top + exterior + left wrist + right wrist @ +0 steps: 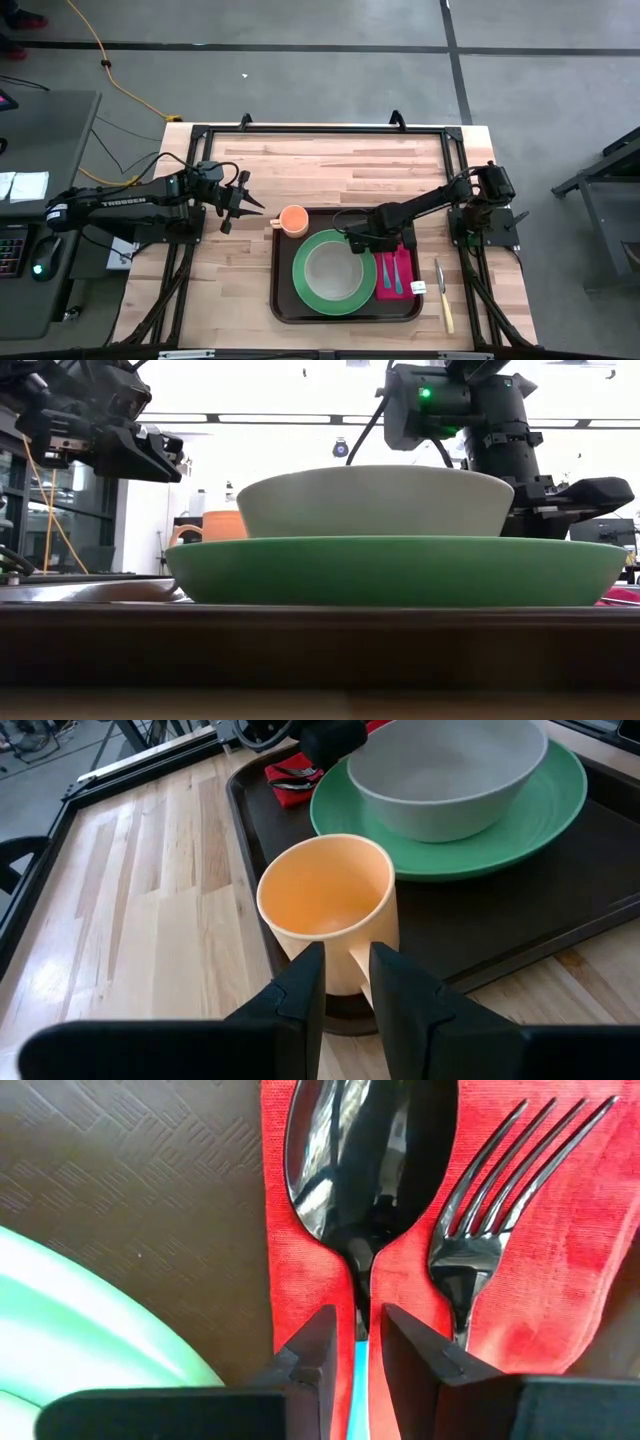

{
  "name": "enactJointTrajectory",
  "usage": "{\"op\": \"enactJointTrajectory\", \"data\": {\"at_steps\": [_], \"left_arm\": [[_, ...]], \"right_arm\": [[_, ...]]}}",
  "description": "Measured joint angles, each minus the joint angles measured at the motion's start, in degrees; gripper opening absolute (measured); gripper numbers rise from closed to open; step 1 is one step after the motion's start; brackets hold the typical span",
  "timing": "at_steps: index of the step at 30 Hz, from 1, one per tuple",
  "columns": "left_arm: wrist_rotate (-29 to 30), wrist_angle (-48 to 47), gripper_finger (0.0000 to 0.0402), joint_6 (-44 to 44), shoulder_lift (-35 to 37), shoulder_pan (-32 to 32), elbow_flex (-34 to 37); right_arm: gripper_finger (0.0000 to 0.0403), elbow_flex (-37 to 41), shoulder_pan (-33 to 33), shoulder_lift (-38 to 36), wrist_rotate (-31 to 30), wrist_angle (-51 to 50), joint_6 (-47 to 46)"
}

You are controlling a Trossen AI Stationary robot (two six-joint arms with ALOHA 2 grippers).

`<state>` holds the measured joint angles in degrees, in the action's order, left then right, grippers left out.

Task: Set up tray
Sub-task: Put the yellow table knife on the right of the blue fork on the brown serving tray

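Tray (282, 305): dark brown, on the near middle of the wooden table (330, 165), already carrying most of the setting.
Green plate (300, 282): centred on the tray, with a pale bowl (328, 268) sitting inside it, stacked as a place setting would be.
Orange cup (293, 219): at the tray's far left corner, upright, its handle towards the left arm; in the left wrist view it stands partly on the tray's rim area.
Red napkin (560, 1270): on the tray just right of the plate, serving as a bed for the cutlery.
Spoon (370, 1170) and fork (480, 1230): side by side on the napkin, bowl and tines pointing the same way.
Knife (443, 295): off the tray, on bare wood to its right; probably the piece not yet placed.
Right gripper (360, 1342): low over the spoon's handle, fingers narrowly parted either side of it rather than pinching, which looks like a release onto the napkin.
Left gripper (348, 982): left of the tray beside the cup, fingers narrowly apart and empty, with the cup's handle ahead of and below their tips.
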<state>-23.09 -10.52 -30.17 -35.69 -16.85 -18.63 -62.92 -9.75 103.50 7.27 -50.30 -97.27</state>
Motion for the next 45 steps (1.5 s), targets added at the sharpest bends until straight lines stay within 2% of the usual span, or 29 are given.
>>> {"op": "enactJointTrajectory", "data": {"at_steps": [9,16,28,34,45], "left_arm": [[0.00,-0.02,0.0113,0.00,-0.01,0.00,0.00],[0.00,-0.02,0.0113,0.00,-0.01,0.01,0.00],[-0.02,-0.04,0.0113,0.00,0.00,-0.01,0.00],[-0.02,-0.02,0.0113,0.00,-0.02,0.00,0.00],[-0.02,0.00,0.0113,0.01,-0.02,0.01,0.00]], "right_arm": [[0.0061,0.00,0.76,-3.99,-1.00,-0.90,0.00],[0.0063,0.00,1.16,-8.63,-4.16,-2.12,1.83],[0.0063,-0.02,0.64,-16.79,-3.26,-13.98,1.78],[0.0066,-0.02,-2.18,-18.90,-1.81,-17.31,-1.32],[0.0067,-0.02,-11.15,-19.25,3.23,-22.38,-8.95]]}}
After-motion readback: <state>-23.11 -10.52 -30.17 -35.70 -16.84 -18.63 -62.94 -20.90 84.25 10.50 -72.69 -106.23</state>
